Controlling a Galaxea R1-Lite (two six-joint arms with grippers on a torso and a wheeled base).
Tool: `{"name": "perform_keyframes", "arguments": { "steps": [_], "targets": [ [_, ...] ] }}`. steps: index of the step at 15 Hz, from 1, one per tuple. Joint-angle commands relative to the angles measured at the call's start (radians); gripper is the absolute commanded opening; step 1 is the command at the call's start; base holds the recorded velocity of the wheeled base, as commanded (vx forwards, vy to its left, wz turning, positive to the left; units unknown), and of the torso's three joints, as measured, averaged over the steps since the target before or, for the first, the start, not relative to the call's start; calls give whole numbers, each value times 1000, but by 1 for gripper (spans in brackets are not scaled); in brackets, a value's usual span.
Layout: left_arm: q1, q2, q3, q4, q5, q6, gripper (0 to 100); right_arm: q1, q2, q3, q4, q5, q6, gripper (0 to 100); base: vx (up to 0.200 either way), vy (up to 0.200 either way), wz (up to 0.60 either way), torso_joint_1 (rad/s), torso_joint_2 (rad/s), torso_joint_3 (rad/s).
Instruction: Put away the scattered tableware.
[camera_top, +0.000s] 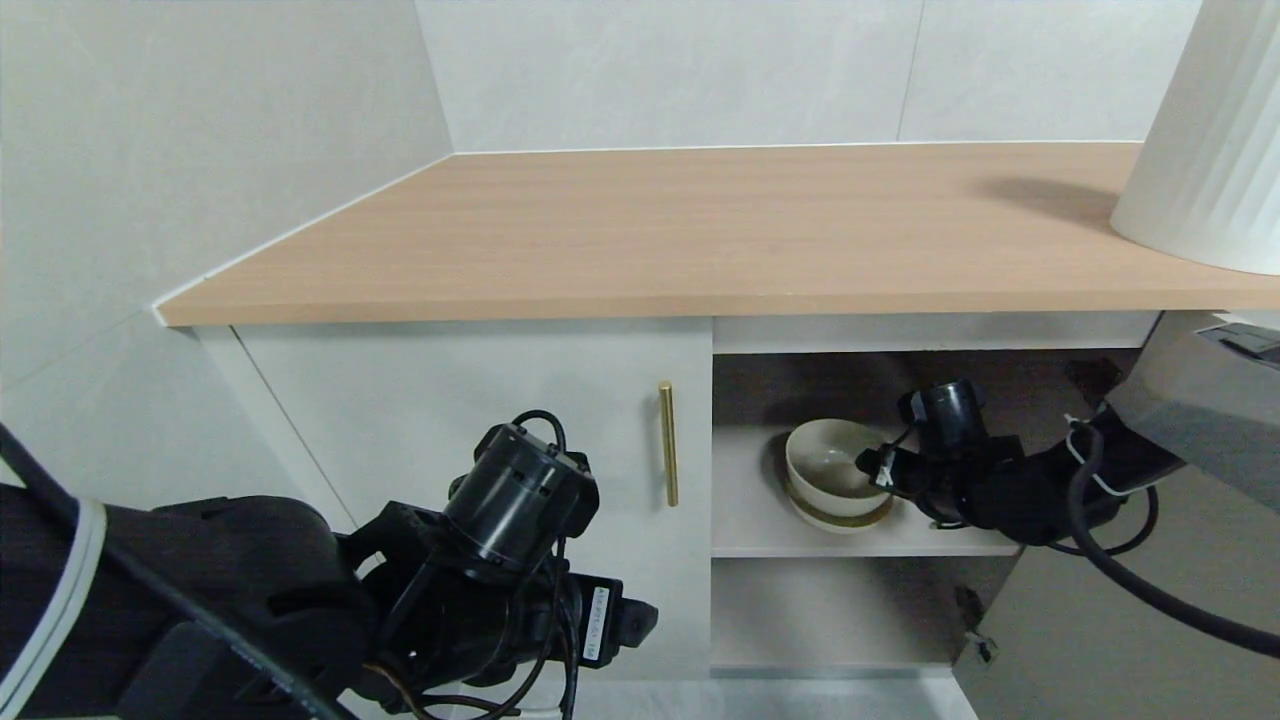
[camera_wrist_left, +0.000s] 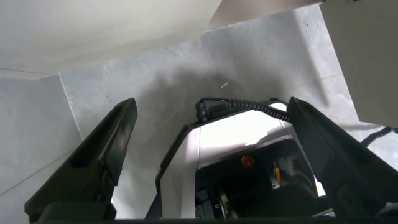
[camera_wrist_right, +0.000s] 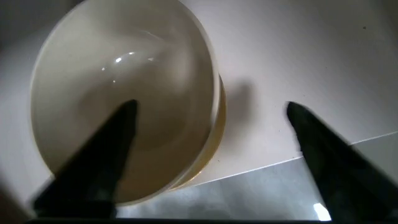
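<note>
Two cream bowls are stacked on the upper shelf (camera_top: 740, 500) of the open cabinet; the top bowl (camera_top: 830, 462) (camera_wrist_right: 124, 81) rests in a lower bowl (camera_top: 842, 520) (camera_wrist_right: 216, 121) with a yellowish rim. My right gripper (camera_top: 872, 472) (camera_wrist_right: 210, 107) is inside the cabinet at the stack's right side, open. One finger (camera_wrist_right: 93, 162) hangs over the top bowl's inside and the other sits outside it above the shelf. My left gripper (camera_wrist_left: 211, 104) is low in front of the closed cabinet door, open, with nothing between its fingers.
The left cabinet door (camera_top: 480, 400) is closed, with a gold handle (camera_top: 668, 442). The right door (camera_top: 1200, 410) stands swung open beside my right arm. A lower shelf (camera_top: 830, 610) lies beneath. A white ribbed container (camera_top: 1210, 150) stands on the wooden counter (camera_top: 700, 230) at the right.
</note>
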Motion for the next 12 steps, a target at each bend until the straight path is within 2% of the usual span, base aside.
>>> {"name": "perform_keyframes", "arguments": {
  "steps": [1, 4, 6, 8, 10, 12],
  "targets": [
    [11, -13, -1, 0, 14, 0, 100, 0, -15, 8, 4, 0, -2, 100, 0, 0, 0, 0, 0, 0],
    [55, -68, 1, 0, 29, 1, 100, 0, -107, 60, 44, 14, -28, 100, 0, 0, 0, 0, 0, 0],
    [117, -169, 10, 3, 31, 4, 100, 22, -255, 132, 149, 54, -75, 100, 0, 0, 0, 0, 0, 0],
    [127, -236, 46, 8, 32, 8, 100, 46, -346, 172, 233, 95, -97, 100, 0, 0, 0, 0, 0, 0],
    [129, -341, 130, 8, 32, 29, 100, 89, -501, 228, 365, 132, -111, 100, 0, 0, 0, 0, 0, 0],
    [183, -376, 154, 9, 32, 55, 100, 111, -610, 312, 389, 163, -124, 100, 0, 0, 0, 0, 0, 0]
  ]
}}
